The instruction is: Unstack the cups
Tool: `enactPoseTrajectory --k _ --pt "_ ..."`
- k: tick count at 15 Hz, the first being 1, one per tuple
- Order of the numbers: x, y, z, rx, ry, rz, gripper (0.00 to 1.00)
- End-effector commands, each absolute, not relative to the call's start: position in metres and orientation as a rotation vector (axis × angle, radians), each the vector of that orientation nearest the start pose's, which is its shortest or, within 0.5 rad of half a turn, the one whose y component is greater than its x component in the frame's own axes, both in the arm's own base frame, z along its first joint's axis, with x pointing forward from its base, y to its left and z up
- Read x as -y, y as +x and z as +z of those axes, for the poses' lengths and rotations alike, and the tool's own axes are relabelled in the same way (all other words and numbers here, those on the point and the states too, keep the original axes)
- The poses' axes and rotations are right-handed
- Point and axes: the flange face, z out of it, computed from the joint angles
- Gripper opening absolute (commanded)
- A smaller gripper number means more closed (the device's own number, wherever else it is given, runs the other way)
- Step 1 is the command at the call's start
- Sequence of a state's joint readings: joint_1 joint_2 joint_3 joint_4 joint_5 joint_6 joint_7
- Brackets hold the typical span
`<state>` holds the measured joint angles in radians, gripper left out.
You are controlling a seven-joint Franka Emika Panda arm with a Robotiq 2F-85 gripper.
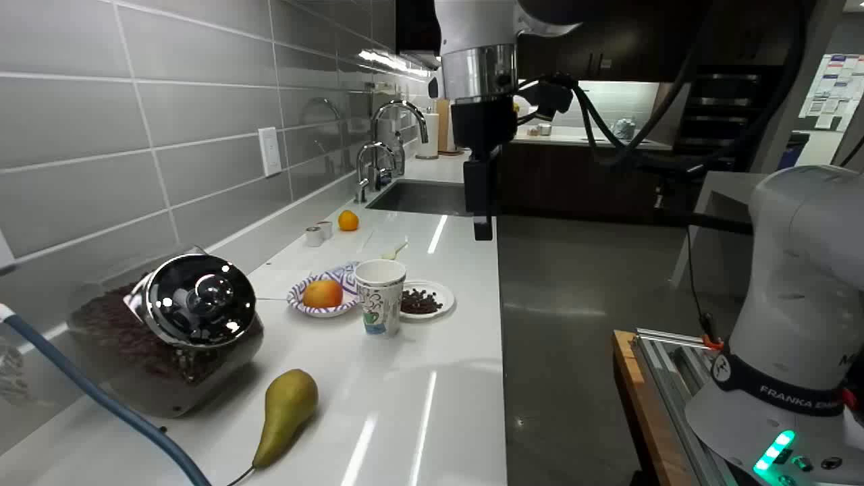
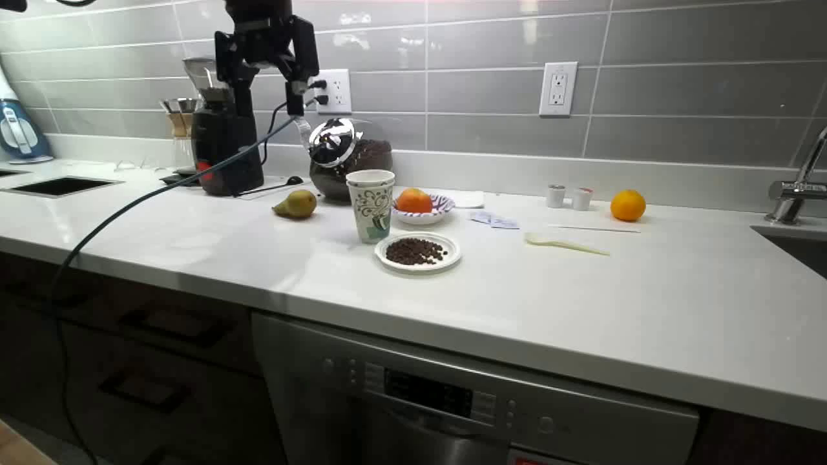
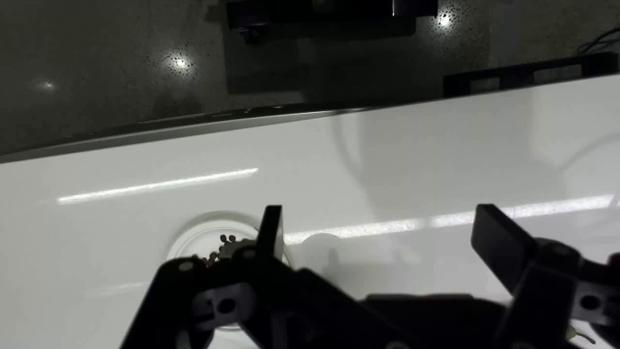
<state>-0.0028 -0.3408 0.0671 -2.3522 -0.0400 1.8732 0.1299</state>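
The cups (image 1: 380,297) are a nested stack of whitish printed paper cups standing upright on the counter. They also show in an exterior view (image 2: 372,206), where two rims are visible at the top. In the wrist view I cannot see the cups; the gripper's body covers that area. My gripper (image 2: 270,106) is open and empty. It hangs above the counter, higher than the cups and apart from them. It also shows in an exterior view (image 1: 482,229) pointing down, and in the wrist view (image 3: 380,208) its fingers are wide apart over the counter.
A white plate of dark beans (image 2: 453,253) stands beside the cups. A patterned bowl (image 2: 423,219) with an orange fruit is behind. A pear (image 1: 289,405), a tilted glass jar (image 1: 202,337), a spoon (image 2: 568,245) and an orange (image 2: 627,205) lie around. A blue cable (image 2: 129,206) crosses the counter.
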Motion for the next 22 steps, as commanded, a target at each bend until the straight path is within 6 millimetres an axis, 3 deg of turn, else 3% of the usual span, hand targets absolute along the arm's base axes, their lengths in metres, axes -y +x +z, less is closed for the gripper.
enactPoseTrajectory --k 1,6,18,22 --pt "-0.025 0.427 0.451 -0.09 -3.206 0.214 1.0" --pt "-0.025 0.427 0.451 -0.09 -3.206 0.214 1.0" --pt "0.011 0.52 0.405 -0.36 -3.028 -0.129 1.0" --pt "0.023 0.54 0.396 -0.445 -3.022 -0.212 0.9"
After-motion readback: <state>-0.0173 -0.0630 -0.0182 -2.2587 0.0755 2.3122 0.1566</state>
